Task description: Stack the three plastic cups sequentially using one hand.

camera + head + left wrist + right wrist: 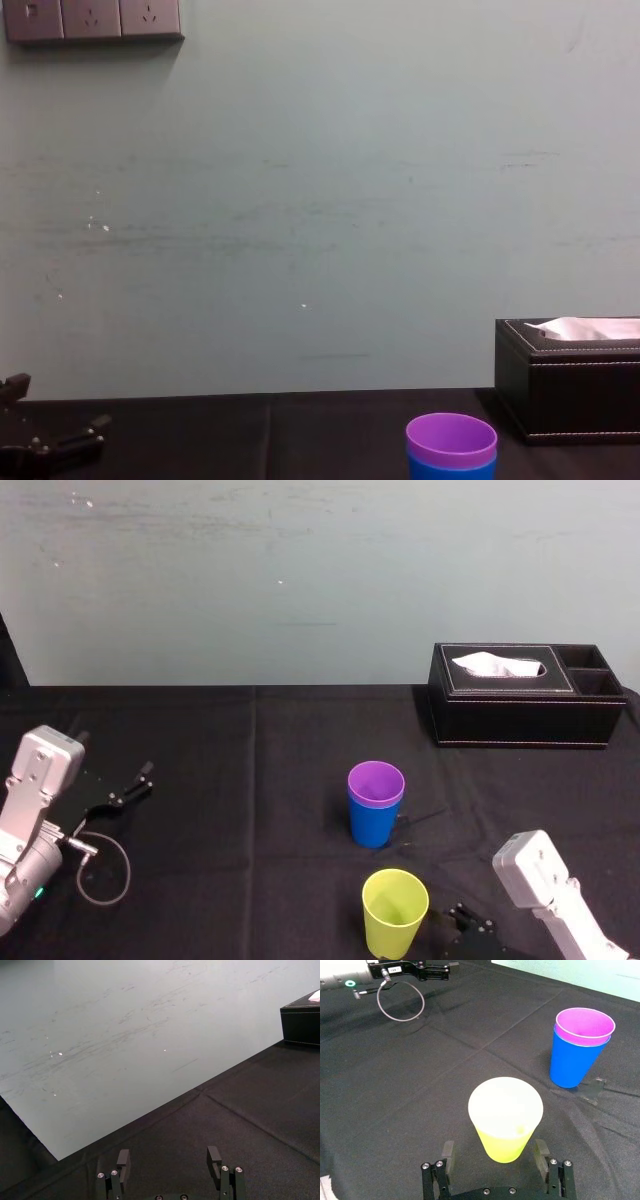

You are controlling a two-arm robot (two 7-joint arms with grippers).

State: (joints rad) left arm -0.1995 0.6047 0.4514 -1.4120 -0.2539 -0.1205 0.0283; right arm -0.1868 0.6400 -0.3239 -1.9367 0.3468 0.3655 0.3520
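A purple cup (376,781) sits nested inside a blue cup (374,823) near the table's middle; both stand upright, and the purple cup (584,1025) and blue cup (572,1064) also show in the right wrist view. Nearer to me stands a yellow-green cup (394,912) by itself. My right gripper (494,1152) is open just to that cup's right, low over the cloth. Its fingers (447,1152) point toward the lower part of the yellow-green cup (505,1115), which is still just beyond their tips. At the table's left, my left gripper (169,1159) rests open and holds nothing.
A black leather tissue box (527,694) stands at the back right, by the wall. The table is covered with a black cloth (230,880). A cable loop (104,870) lies beside the left arm (35,800).
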